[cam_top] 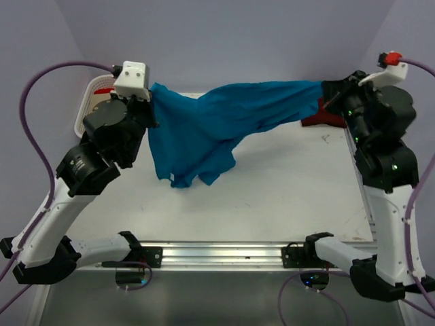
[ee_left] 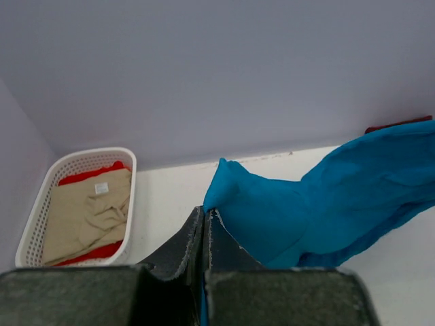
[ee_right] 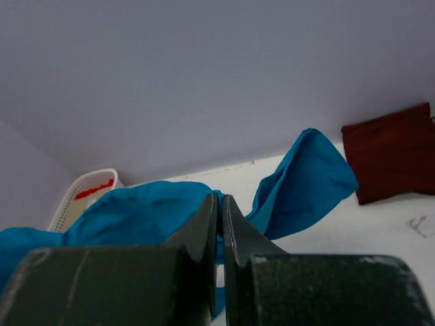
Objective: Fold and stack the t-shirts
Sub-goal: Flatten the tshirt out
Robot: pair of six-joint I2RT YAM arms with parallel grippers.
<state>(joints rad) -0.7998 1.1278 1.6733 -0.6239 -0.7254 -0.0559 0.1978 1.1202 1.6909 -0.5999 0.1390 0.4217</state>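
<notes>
The white counter (cam_top: 285,197) is below everything; the teal-blue t-shirt (cam_top: 224,115) hangs stretched along the far edge, its lower part drooping toward the middle; the white basket (ee_left: 35,221) in the far left corner holds the beige t-shirt (ee_left: 88,217) over the red t-shirt (ee_left: 88,175); the maroon t-shirt (ee_right: 391,153) lies folded in the far right corner; the left gripper (ee_left: 205,214) and the right gripper (ee_right: 219,200) each pinch one end of the teal cloth.

Plain lavender walls (cam_top: 238,34) enclose a white table (cam_top: 272,190) under even light.
</notes>
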